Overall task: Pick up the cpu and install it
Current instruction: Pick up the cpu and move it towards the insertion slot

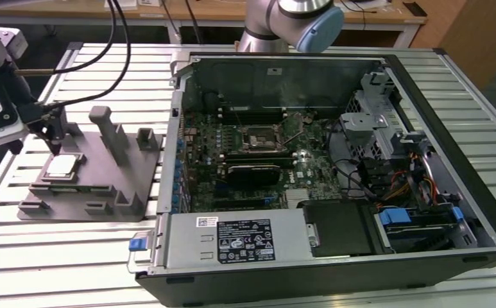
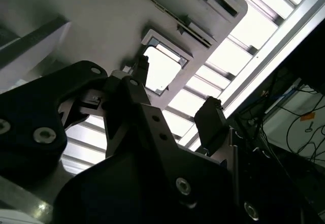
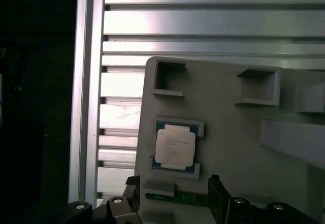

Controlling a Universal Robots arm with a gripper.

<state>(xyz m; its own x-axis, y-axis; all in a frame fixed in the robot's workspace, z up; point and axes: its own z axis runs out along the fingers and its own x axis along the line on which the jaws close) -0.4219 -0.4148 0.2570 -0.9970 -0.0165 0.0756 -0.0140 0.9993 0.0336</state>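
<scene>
The cpu (image 1: pixel 62 168) lies flat in a shallow recess of the grey fixture plate (image 1: pixel 102 186), on the exterior view's left. Its silver top (image 3: pixel 174 147) shows in the first wrist view, and it appears as a bright square (image 2: pixel 163 67) in the second wrist view. My gripper (image 1: pixel 52 131) hangs just above and behind the cpu, not touching it. It is open: in both wrist views the two black fingertips (image 3: pixel 216 184) (image 2: pixel 209 117) stand apart with nothing between them. The open computer case (image 1: pixel 453 128) lies to the right, with its bare motherboard socket (image 1: pixel 259 136) near the middle.
Upright grey posts (image 1: pixel 109 128) rise from the fixture plate (image 3: pixel 223 117) close to the gripper. Everything rests on a slatted aluminium table (image 1: pixel 59 263). The base of an arm (image 1: pixel 290 22) stands behind the case. Cables (image 1: pixel 102 45) hang over the table's back left.
</scene>
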